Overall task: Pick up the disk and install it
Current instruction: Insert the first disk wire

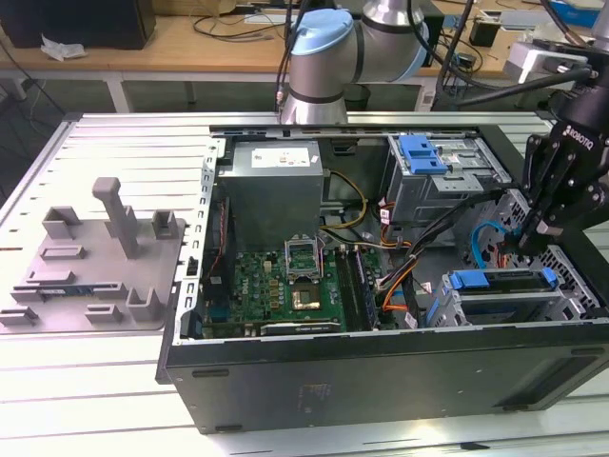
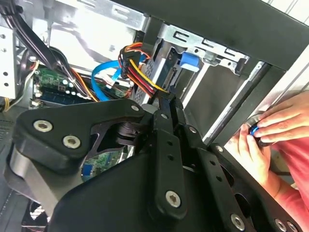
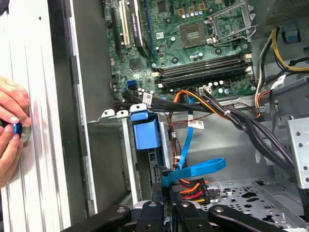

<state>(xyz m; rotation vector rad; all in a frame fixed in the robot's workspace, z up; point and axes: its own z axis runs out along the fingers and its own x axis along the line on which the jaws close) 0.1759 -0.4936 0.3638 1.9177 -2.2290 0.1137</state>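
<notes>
Blue-framed disk sits in bay; gripper at its rear, claw pressed together. Judged: seating step; calls for straight push.

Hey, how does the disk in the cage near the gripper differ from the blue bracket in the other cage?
The disk shows a blue piece at each end, in the near cage; the blue bracket is shorter and chunkier, on the far cage. The gripper hangs right by the disk, while the blue bracket sits well away, nearer the grey power supply. Both show blue plastic, in metal drive cages inside the open case.
</notes>
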